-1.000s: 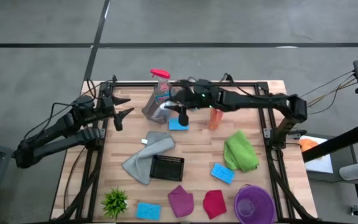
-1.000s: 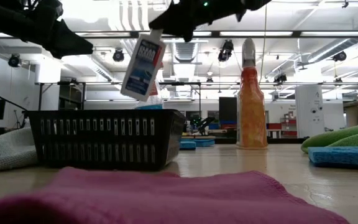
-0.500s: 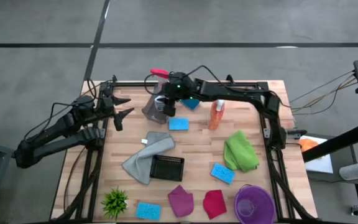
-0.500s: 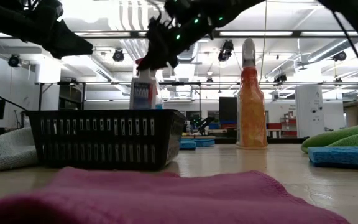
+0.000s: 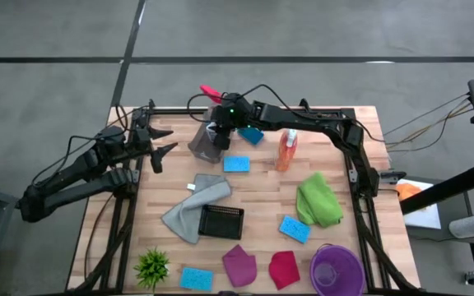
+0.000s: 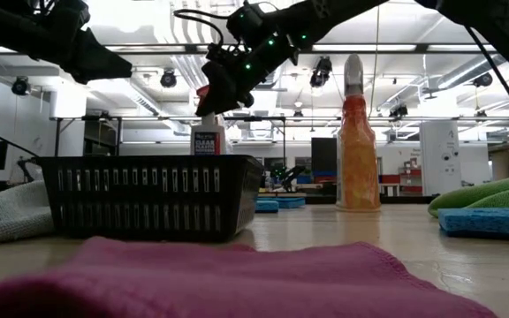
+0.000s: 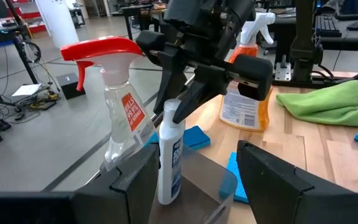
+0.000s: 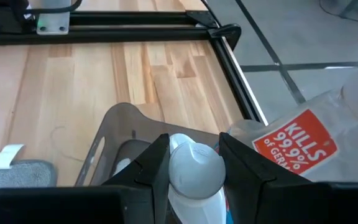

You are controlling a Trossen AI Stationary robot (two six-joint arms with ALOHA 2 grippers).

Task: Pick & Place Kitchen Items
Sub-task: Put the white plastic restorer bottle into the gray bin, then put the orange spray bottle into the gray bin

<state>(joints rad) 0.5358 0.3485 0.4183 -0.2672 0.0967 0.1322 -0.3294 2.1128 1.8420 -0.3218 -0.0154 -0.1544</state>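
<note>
Right gripper (image 8: 191, 171) clamps the white bottle (image 7: 168, 155) top, upright in the grey bin (image 5: 202, 141), far left, beside the clear spray bottle (image 7: 120, 106). Left gripper (image 5: 156, 141) hangs part-open, empty, at the left edge.

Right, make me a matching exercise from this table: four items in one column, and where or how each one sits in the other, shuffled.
Items
1. white plastic bottle with a blue label
2. orange spray bottle with a white trigger
3. crumpled green cloth
4. black mesh basket

Places or states
A. standing upright, alone on the wood
B. next to the grey cloth
C. gripped at its cap by the right hand
D. lying near the table's right edge

Pairs: 1-C, 2-A, 3-D, 4-B
</note>
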